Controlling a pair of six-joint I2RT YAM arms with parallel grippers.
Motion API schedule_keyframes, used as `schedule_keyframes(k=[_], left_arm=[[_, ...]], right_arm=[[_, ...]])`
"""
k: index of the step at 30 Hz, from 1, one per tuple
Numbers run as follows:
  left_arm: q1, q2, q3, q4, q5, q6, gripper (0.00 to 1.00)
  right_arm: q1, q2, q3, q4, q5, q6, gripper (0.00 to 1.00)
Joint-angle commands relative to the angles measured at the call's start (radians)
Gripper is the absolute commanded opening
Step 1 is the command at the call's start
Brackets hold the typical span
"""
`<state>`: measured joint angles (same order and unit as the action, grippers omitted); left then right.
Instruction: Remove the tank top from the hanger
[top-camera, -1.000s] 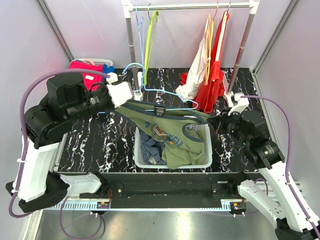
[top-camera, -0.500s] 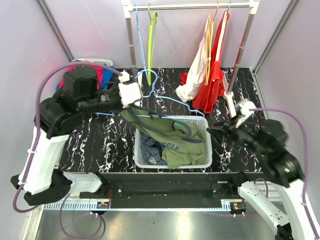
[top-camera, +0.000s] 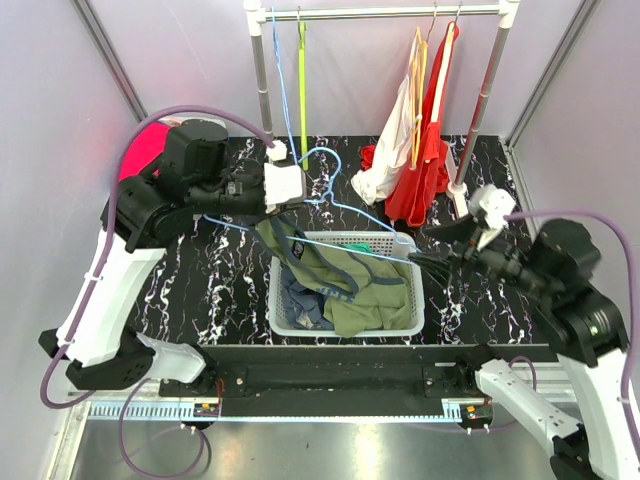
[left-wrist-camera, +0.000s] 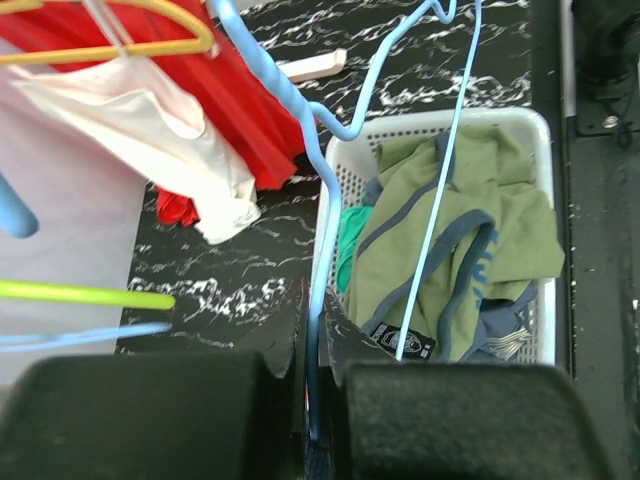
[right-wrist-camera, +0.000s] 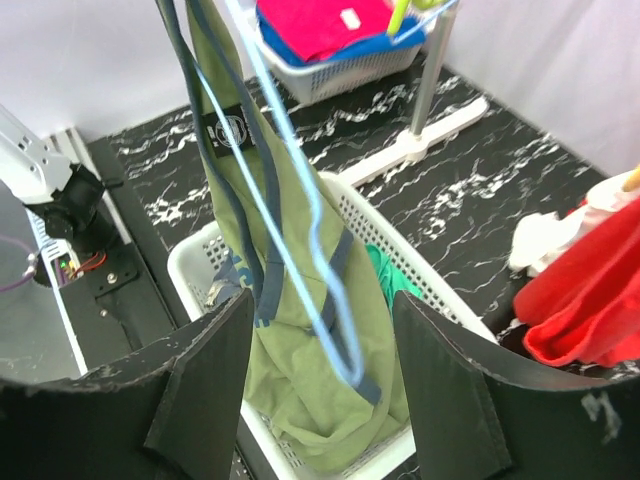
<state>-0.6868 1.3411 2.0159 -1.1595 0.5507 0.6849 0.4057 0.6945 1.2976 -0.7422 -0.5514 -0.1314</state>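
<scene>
The olive tank top (top-camera: 350, 290) with navy trim hangs by a strap from the light blue hanger (top-camera: 360, 215). The rest of it lies slumped in the white basket (top-camera: 283, 318). My left gripper (top-camera: 285, 186) is shut on the hanger (left-wrist-camera: 300, 110) above the basket's back left corner. The left wrist view shows the wire pinched between the pads (left-wrist-camera: 345, 335), with the tank top (left-wrist-camera: 450, 240) below. My right gripper (top-camera: 425, 250) stands open just off the hanger's right end. In its wrist view the fingers (right-wrist-camera: 205, 385) frame the hanger (right-wrist-camera: 310, 215) and tank top (right-wrist-camera: 290, 340) without touching them.
A garment rack (top-camera: 385, 12) stands at the back with red (top-camera: 425, 170) and white (top-camera: 385, 165) garments, a yellow-green hanger (top-camera: 302, 80) and blue hangers. A basket of pink clothes (top-camera: 140, 155) sits at the back left. The basket (right-wrist-camera: 240, 235) also holds blue and green clothes.
My right gripper has opened, let go of the tank top and risen. My left gripper has lowered the hanger toward the right, and the tank top has dropped into the basket.
</scene>
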Motion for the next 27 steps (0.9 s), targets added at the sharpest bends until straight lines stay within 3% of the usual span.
schedule_keyframes(k=[1,10,19,23,27], left_arm=[[0.003,0.024,0.072,0.035,0.133,0.011,0.0],[-0.002,0.047,0.106,-0.005,0.172,0.054,0.0],[-0.002,0.053,0.133,-0.003,0.199,0.039,0.0],[-0.003,0.046,0.126,-0.006,0.195,0.041,0.0],[-0.003,0.035,0.1,0.003,0.19,0.027,0.01]], right_arm=[[-0.002,0.048,0.048,0.066,-0.051,-0.04,0.67],[-0.001,0.102,0.075,0.089,-0.195,-0.004,0.7],[-0.001,0.146,0.063,0.064,-0.292,0.027,0.58],[-0.002,0.134,0.049,0.064,-0.283,0.035,0.41],[-0.002,0.1,0.046,0.084,-0.248,0.053,0.03]])
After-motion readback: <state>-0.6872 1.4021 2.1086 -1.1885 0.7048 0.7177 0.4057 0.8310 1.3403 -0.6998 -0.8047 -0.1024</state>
